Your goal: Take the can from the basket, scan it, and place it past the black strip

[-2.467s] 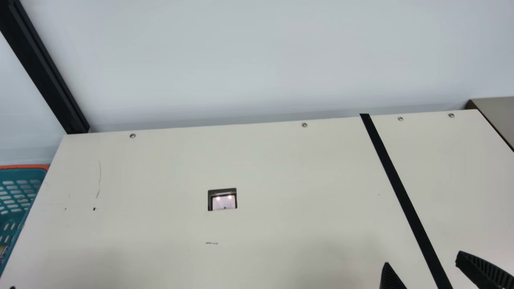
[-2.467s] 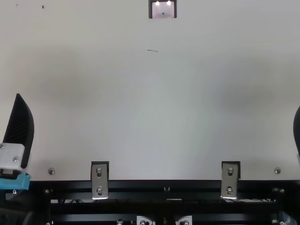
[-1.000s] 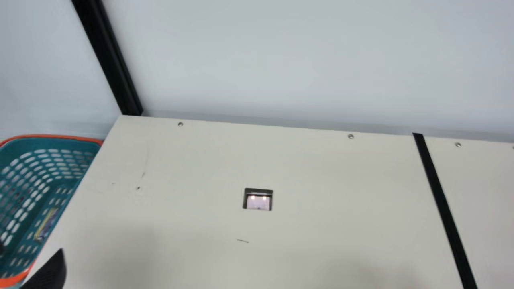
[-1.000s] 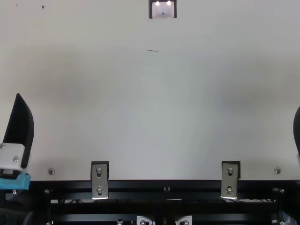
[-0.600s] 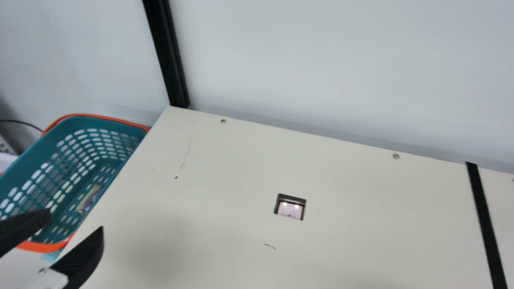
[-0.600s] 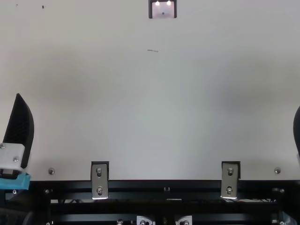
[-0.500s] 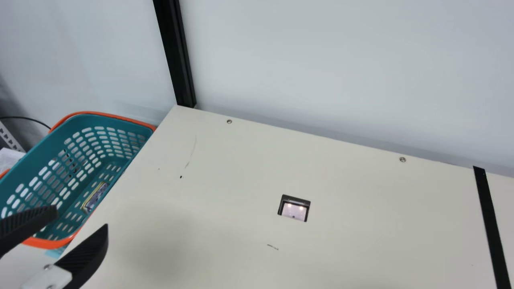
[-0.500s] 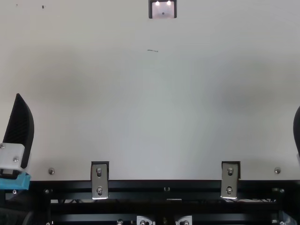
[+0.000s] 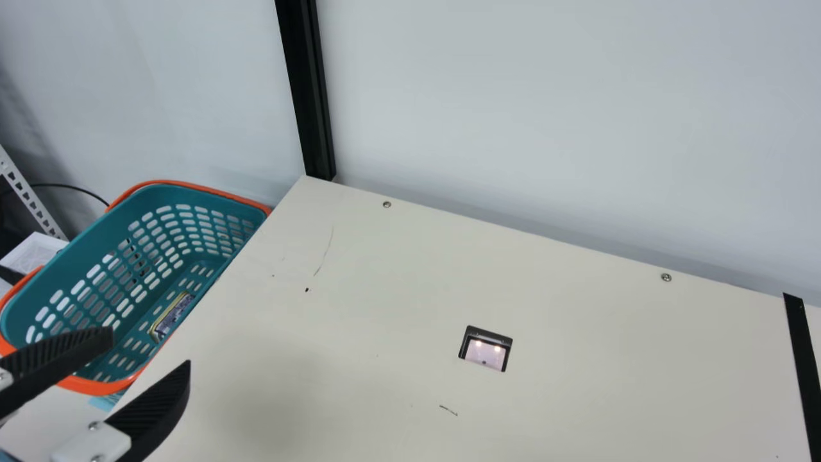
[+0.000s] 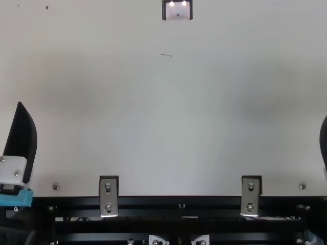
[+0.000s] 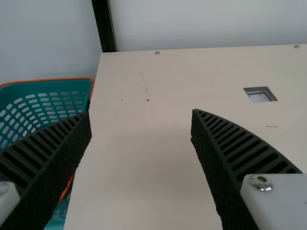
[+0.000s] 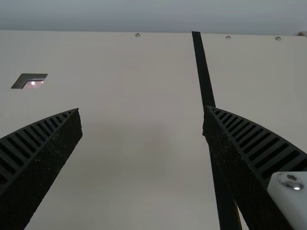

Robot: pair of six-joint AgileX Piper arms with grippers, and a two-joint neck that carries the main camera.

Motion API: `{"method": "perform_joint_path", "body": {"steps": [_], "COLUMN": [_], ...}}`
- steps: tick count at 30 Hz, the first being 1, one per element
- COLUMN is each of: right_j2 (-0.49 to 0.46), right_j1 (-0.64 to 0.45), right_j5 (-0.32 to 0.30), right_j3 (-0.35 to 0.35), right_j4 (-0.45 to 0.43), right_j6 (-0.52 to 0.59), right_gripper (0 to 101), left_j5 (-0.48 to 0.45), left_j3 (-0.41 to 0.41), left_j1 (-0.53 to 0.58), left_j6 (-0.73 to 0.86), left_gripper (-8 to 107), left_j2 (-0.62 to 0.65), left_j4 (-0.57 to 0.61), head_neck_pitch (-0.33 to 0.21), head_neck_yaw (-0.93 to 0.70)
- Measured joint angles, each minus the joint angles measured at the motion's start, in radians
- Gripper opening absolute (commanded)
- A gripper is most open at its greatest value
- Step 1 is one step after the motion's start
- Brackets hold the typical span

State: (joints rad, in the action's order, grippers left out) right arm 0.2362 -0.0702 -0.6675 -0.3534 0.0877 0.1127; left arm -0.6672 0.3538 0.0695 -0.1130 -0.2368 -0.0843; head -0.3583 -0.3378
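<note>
In the main view my left gripper [image 9: 150,346] is open near the table's left edge, one finger partly overlapping the teal basket [image 9: 96,256]. A dark, printed can with a gold-coloured rim [image 9: 172,316] lies on the basket's floor, beyond the fingertips. My left gripper [image 11: 141,111] holds nothing in the left wrist view. At the top view's right edge, part of my right gripper [image 10: 324,145] shows; in the right wrist view the right gripper [image 12: 142,108] is open and empty. The scanner window [image 9: 485,350] is set into the table. The black strip [image 9: 803,366] crosses the table at the right.
The cream table [image 9: 385,289] has a pale wall behind it and a black post [image 9: 311,96] at its far left corner. Beyond the basket are a perforated metal bar [image 9: 29,196] and a cable. Two metal brackets sit at the near edge in the top view.
The neck camera has turned left, bringing the whole basket, the can in it and my left gripper into the main view. In the top view both arms have kept still.
</note>
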Motion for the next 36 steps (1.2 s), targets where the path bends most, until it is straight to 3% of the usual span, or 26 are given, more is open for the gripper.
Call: {"method": "perform_joint_path", "body": {"steps": [6,13,26,36], "right_j2": [0.000,0.000,0.000,0.000], "right_j1": [0.000,0.000,0.000,0.000], "right_j5": [0.000,0.000,0.000,0.000], "right_j3": [0.000,0.000,0.000,0.000], "right_j4": [0.000,0.000,0.000,0.000], "right_j6": [0.000,0.000,0.000,0.000], "right_gripper": [101,101,101,101], "left_j5": [0.004,0.053,0.188,0.249], "left_j3": [0.010,0.082,0.285,0.440], "left_j1": [-0.013,-0.051,-0.184,-0.346], "left_j6": [-0.011,-0.060,-0.147,-0.012], "left_gripper": [90,90,90,90], "left_j2": [-0.006,-0.090,-0.369,-0.633], "left_j4": [-0.009,-0.060,-0.196,-0.105], "head_neck_pitch": [0.000,0.000,0.000,0.000], "head_neck_yaw": [0.000,0.000,0.000,0.000]}}
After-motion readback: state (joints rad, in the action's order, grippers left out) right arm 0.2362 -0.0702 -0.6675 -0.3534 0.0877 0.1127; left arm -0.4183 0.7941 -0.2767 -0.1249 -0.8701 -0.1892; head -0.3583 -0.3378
